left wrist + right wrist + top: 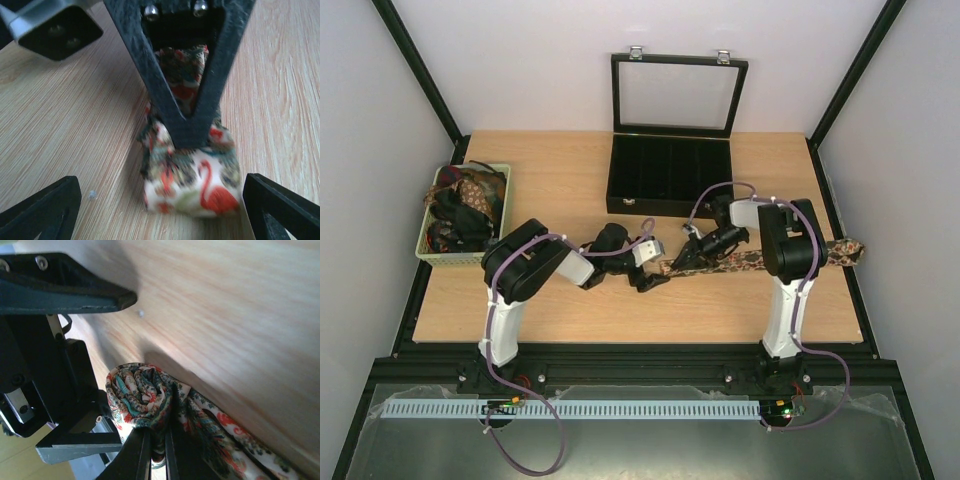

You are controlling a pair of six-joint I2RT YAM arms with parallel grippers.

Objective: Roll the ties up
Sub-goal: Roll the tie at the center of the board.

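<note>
One tie [735, 263], floral with red flamingos, lies across the table toward the right edge. Its left end is wound into a small roll [142, 395]. My right gripper [159, 440] is shut on that roll, thin fingers pinching the fabric from above. In the left wrist view the same roll [192, 187] sits on the wood under the right gripper's black fingers [187, 125]. My left gripper [160, 212] is open, one fingertip on either side of the roll and not touching it. From above, the left gripper [643, 274] faces the right gripper [678, 262] closely.
A green basket [423, 247] at the far left holds more ties [468, 200] in a heap. A black compartmented case [670, 175] with its glass lid raised stands at the back centre. The tie's free end [847, 250] reaches the table's right edge.
</note>
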